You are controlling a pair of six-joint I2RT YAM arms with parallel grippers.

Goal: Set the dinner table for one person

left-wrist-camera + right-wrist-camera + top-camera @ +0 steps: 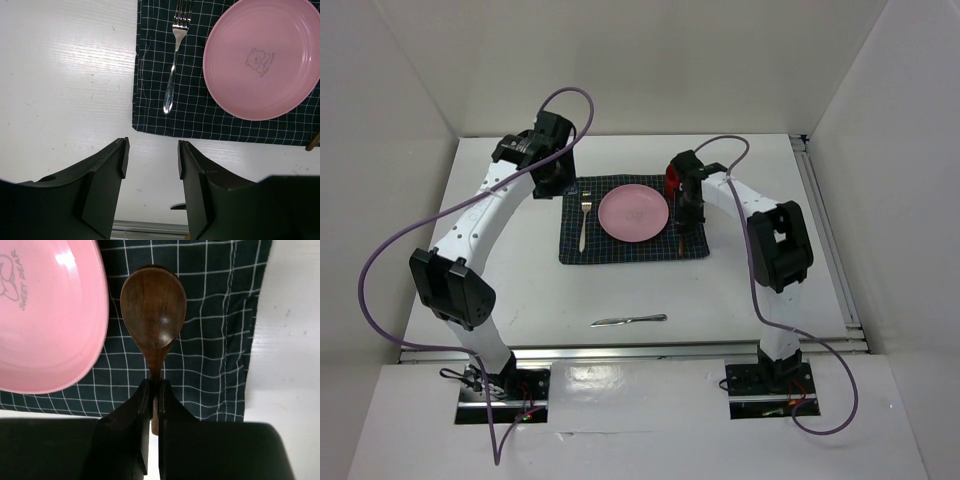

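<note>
The left arm (485, 210) rises from its base, bends at the elbow and slants forward, with its wrist turned inward. The left gripper (152, 157) holds its jaws parted, with nothing between them. The right arm (765, 235) folds at its elbow and extends leftward. The right gripper (155, 392) points down, seemingly low, its jaws pinched on the thin handle of a wooden spoon (153, 307).

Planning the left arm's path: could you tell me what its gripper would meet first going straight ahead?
The left gripper would probably meet bare dinner table, just short of the checked mat; depth is unclear.
</note>
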